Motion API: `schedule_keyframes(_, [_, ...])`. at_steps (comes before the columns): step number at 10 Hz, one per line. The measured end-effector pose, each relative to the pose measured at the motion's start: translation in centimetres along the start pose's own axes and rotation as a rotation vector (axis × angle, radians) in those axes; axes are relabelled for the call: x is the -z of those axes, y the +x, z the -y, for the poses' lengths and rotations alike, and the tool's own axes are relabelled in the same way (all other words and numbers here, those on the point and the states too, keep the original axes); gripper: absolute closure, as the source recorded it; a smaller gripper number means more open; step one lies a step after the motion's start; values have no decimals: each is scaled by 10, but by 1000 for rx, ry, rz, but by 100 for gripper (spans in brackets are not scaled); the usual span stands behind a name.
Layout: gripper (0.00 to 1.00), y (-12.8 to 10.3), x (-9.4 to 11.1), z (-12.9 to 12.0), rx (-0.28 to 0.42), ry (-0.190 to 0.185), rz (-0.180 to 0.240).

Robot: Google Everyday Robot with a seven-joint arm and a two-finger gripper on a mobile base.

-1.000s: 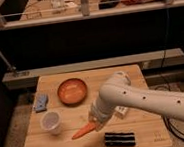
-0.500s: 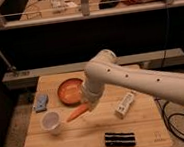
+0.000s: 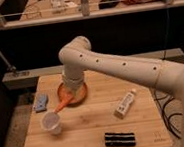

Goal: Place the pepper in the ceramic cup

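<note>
Carrying the pepper (image 3: pixel 62 104) pinched in its gripper (image 3: pixel 65 98), the arm hung close to the ceramic cup (image 3: pixel 51 124), release pending.

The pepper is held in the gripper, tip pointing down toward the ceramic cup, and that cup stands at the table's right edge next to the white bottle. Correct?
Not quite. The camera view shows the ceramic cup near the table's left front, below the blue cloth, far from the white bottle. The rest holds: the gripper carries the pepper, tip angled down toward the cup.
</note>
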Motion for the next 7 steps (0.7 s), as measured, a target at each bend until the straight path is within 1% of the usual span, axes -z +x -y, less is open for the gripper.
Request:
schedule_keyframes(1, [100, -3, -15, 17, 28, -37, -6])
schedule_keyframes(3, [100, 2, -37, 36, 66, -93, -23])
schedule_keyframes(4, [100, 5, -43, 46, 91, -121, -25])
schedule_keyframes(6, [100, 4, -44, 48, 121, -139, -27])
schedule_keyframes(7, [100, -1, -44, 48, 141, -150, -32])
